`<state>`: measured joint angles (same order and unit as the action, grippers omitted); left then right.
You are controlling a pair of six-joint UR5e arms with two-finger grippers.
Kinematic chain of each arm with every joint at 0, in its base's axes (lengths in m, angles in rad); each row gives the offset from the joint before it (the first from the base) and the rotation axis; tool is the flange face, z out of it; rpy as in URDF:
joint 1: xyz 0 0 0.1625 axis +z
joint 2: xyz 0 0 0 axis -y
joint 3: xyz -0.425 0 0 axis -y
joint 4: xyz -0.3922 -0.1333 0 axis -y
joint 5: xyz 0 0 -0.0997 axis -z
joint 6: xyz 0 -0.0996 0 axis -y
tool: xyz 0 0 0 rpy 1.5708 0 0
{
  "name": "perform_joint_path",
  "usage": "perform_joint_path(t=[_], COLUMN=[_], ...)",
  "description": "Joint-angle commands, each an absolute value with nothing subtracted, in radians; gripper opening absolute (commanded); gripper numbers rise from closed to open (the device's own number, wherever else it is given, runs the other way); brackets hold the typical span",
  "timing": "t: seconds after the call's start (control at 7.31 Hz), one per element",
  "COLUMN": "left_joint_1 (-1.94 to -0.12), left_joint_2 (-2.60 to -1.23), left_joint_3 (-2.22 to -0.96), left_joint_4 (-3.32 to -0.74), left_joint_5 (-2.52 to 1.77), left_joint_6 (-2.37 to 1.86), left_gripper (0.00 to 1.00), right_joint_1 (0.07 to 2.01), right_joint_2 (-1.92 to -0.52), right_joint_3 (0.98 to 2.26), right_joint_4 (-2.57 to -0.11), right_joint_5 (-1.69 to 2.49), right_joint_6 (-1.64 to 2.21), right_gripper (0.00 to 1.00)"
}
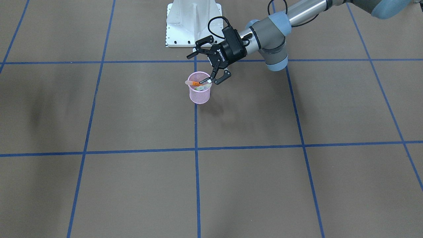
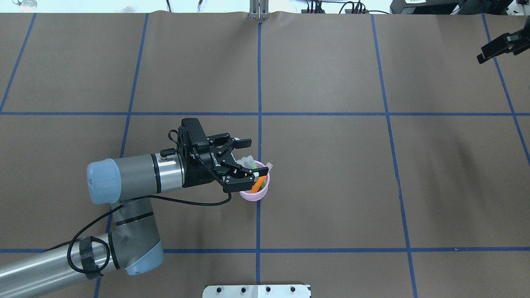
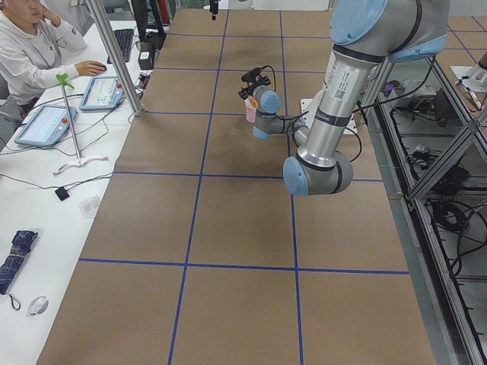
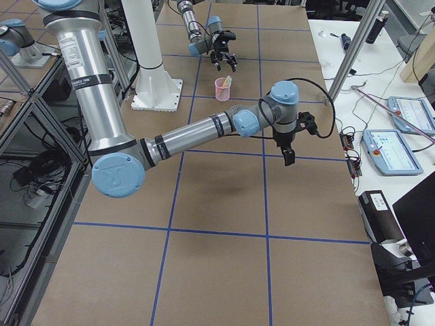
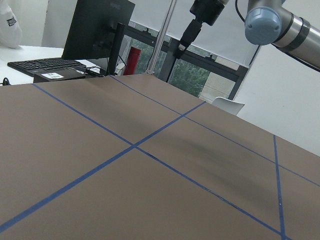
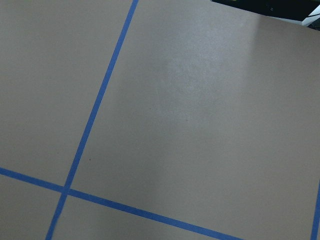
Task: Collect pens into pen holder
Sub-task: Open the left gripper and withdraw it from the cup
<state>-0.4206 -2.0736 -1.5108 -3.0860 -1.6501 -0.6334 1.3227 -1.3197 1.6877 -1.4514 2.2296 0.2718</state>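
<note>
Left arm elbow fills the overhead view's lower left; the left gripper, fingers spread, hovers over the pink mesh pen holder at centre, pens inside. Best lift straight up, clear of the rim. Upper right, the right gripper: fingers unreadable.

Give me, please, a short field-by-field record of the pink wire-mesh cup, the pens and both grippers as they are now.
Holder: pink wire-mesh cylindrical pen holder, upright on the brown paper-covered table, at a blue tape line.
Contents: orange pen tilted inside, its cap over the rim; pale translucent caps of other pens poke out.
Left arm: left gripper open, just over the holder's mouth, holding nothing.
Right arm: right gripper is wide open, empty, far from the holder.
</note>
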Motion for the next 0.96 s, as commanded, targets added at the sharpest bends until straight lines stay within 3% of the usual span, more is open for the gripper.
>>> perform_joint_path(t=[0.0,0.55,0.82], left_joint_1=[-0.525,-0.996,-1.139], left_joint_2=[-2.054,-2.025,-1.915], left_joint_3=[-1.537,-1.568,-1.569], left_joint_4=[-2.924,-2.399,-2.221], left_joint_5=[-1.769,-2.384,-2.447], left_joint_6=[-0.634,-0.608,-0.351], left_gripper=[0.99,0.99,0.99], right_joint_1=[1.412,1.578,1.620], right_joint_2=[-1.350,-1.546,-1.624], right_joint_3=[1.630,1.612,1.620], right_joint_4=[-1.474,-1.509,-1.511], right_joint_5=[2.259,2.270,2.270], right_joint_6=[0.144,-0.068,-0.094], right_gripper=[0.99,1.00,1.00])
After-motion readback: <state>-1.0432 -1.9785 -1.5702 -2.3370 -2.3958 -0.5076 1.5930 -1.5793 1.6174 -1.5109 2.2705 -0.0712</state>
